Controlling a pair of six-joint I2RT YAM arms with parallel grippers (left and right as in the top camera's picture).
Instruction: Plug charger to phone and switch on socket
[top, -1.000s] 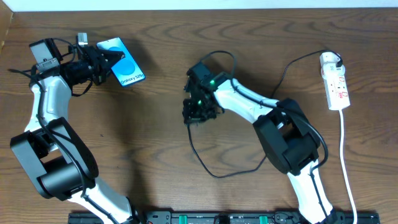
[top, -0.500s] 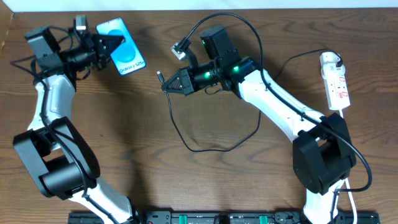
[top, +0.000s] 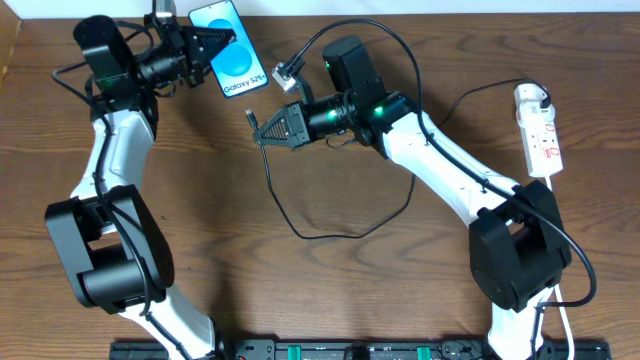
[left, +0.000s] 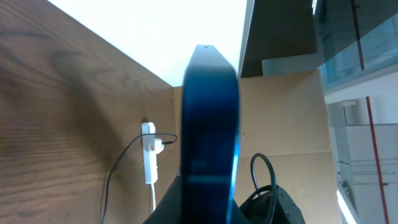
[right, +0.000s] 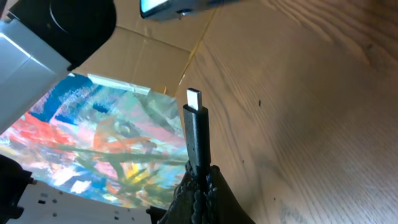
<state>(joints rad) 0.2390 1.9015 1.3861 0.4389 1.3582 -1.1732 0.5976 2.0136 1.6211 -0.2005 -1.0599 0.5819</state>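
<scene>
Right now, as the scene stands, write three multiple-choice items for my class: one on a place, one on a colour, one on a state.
1. Where does the socket lie in the overhead view?
A. near the right edge
B. under the left arm
C. in the middle

2. What colour is the lit screen of the phone?
A. red
B. cyan-blue
C. green

3. What is the right claw doing?
A. hanging open and empty
B. shut on the charger near its connector
C. pressing the socket's switch

Answers:
1 A: the white strip lies by the right edge, apart from both claws.
2 B: the screen shows cyan-blue where the left claw holds it.
3 B: in the right wrist view the connector stands out from closed fingers.
</scene>
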